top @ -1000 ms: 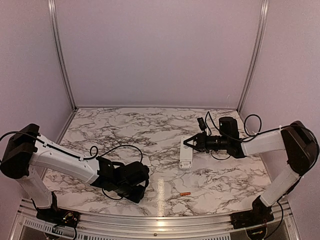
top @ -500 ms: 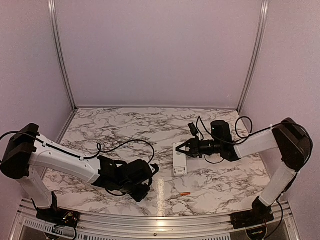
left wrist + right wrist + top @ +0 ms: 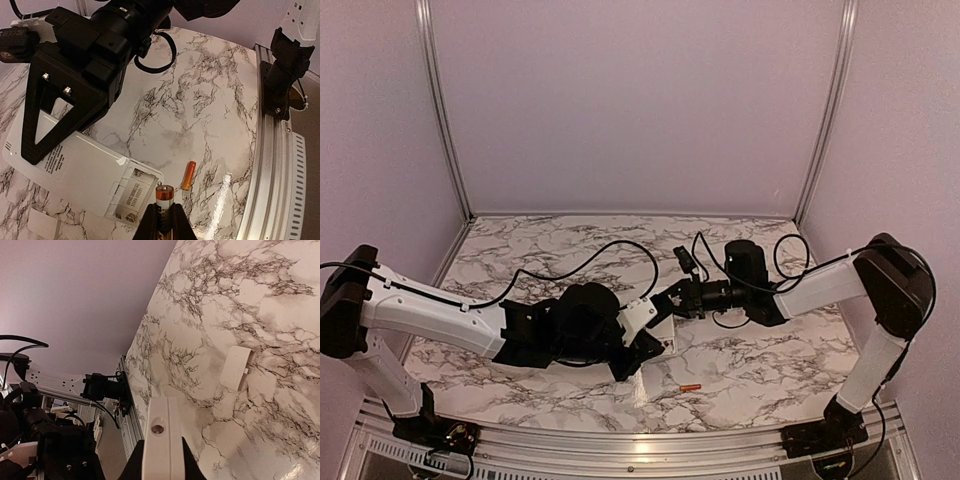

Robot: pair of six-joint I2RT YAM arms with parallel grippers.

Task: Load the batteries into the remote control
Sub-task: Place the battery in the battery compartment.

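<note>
White plastic remote [image 3: 75, 170], label [image 3: 54, 163] illegible, clamped in right gripper [image 3: 162, 462]; gold cylindrical battery [image 3: 164, 195] pinched in left gripper [image 3: 164, 225]; both reaching inward.

From above, the arms [image 3: 570, 330] hide most of the remote [image 3: 645, 313]. In the left wrist view the left hand [image 3: 164, 222] covers the battery [image 3: 164, 193] except its top end.

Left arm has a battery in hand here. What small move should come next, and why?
Probably ease the left tool toward the open battery bay and line the gold battery up with it. The right tool holds the remote with its bay exposed, close beside the battery's tip, and the battery is not yet inside.
</note>
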